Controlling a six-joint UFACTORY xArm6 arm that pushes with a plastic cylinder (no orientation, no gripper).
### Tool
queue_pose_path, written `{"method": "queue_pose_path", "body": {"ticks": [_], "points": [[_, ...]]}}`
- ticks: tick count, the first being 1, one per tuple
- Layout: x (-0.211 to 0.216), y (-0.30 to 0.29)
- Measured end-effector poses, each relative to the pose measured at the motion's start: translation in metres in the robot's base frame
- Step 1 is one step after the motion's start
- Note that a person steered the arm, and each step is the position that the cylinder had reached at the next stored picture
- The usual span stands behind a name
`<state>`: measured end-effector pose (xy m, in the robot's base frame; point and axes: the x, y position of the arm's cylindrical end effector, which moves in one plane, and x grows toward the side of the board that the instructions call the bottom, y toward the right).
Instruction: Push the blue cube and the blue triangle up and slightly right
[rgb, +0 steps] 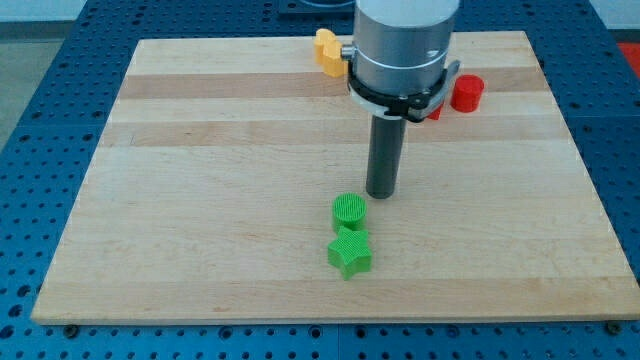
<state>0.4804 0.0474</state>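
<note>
No blue cube or blue triangle shows in the camera view; they may be hidden behind the arm. My tip (381, 194) rests on the wooden board (200, 200) near its middle. It is just up and right of a green cylinder (349, 209), with a small gap between them. A green star-shaped block (349, 254) lies right below the green cylinder, touching it or nearly so.
A red cylinder (466, 92) stands near the view's top right, with a second red block (433, 109) partly hidden behind the arm. A yellow block (328, 50) sits at the board's top edge, partly hidden by the arm's grey body (402, 45).
</note>
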Motion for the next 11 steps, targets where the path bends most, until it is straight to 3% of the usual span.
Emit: {"method": "queue_pose_path", "body": {"ticks": [3, 7, 11], "points": [[0.026, -0.029], [0.012, -0.035], [-0.071, 0.025]]}}
